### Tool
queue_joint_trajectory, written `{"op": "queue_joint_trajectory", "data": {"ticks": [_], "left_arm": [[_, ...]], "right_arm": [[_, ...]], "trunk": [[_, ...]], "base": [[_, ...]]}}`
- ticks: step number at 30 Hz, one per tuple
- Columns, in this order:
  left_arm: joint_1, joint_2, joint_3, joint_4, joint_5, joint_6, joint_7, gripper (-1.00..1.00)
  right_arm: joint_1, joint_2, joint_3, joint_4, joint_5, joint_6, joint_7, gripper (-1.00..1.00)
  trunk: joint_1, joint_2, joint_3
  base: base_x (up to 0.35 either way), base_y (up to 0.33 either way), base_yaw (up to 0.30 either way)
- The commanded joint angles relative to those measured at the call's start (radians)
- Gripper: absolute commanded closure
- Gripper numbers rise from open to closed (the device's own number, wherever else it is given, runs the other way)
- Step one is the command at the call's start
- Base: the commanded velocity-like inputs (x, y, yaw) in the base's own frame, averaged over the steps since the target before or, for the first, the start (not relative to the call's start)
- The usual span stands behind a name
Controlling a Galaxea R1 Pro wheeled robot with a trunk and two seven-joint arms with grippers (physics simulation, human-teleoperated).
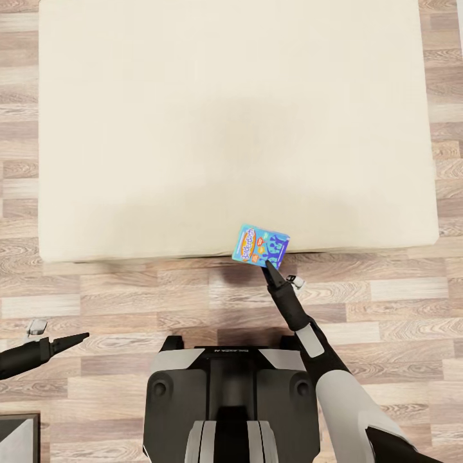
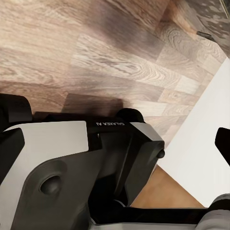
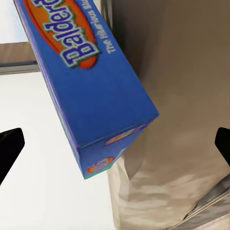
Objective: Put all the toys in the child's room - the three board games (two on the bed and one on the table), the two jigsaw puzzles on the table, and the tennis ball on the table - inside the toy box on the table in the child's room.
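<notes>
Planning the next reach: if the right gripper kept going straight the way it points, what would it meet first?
The blue board game at the bed's near edge. The right gripper points right at it; whether they already touch is unclear.

board game (image 3: 91, 81) lid cut off mid-lettering, bed (image 1: 231, 116) far edge cropped

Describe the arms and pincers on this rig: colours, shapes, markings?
Both arms are black at the wrist; the right arm adds light grey shell segments further back. Each ends in slim, tapering black fingers: right pincer, left pincer. A small white-grey block sits beside each wrist. The base is black and grey with white GALAXEA lettering. No cables visible.
</notes>
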Motion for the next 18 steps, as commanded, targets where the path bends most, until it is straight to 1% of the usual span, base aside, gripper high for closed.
{"op": "queue_joint_trajectory", "data": {"ticks": [1, 5, 6, 18], "left_arm": [[0.0, 0.0, 0.0, 0.0, 0.002, 0.01, -0.003, -1.0], [0.0, 0.0, 0.0, 0.0, 0.002, 0.01, -0.003, -1.0], [0.0, 0.0, 0.0, 0.0, 0.002, 0.01, -0.003, -1.0], [0.0, 0.001, 0.001, 0.0, 0.002, 0.01, -0.004, -1.0]], "right_arm": [[0.0, 0.002, -0.005, 0.0, 0.001, 0.011, 0.004, -1.0], [0.0, 0.003, -0.005, 0.001, 0.001, 0.011, 0.003, -1.0], [0.0, 0.003, -0.005, 0.001, 0.001, 0.011, 0.003, 1.0], [0.0, 0.005, -0.005, 0.001, 0.0, 0.024, 0.003, 1.0]], "trunk": [[0.0, 0.0, 0.0], [0.0, 0.0, 0.0], [0.0, 0.0, 0.0], [0.0, 0.0, 0.0]], "base": [[0.0, 0.0, 0.0], [0.0, 0.0, 0.0], [0.0, 0.0, 0.0], [0.0, 0.0, 0.0]]}}
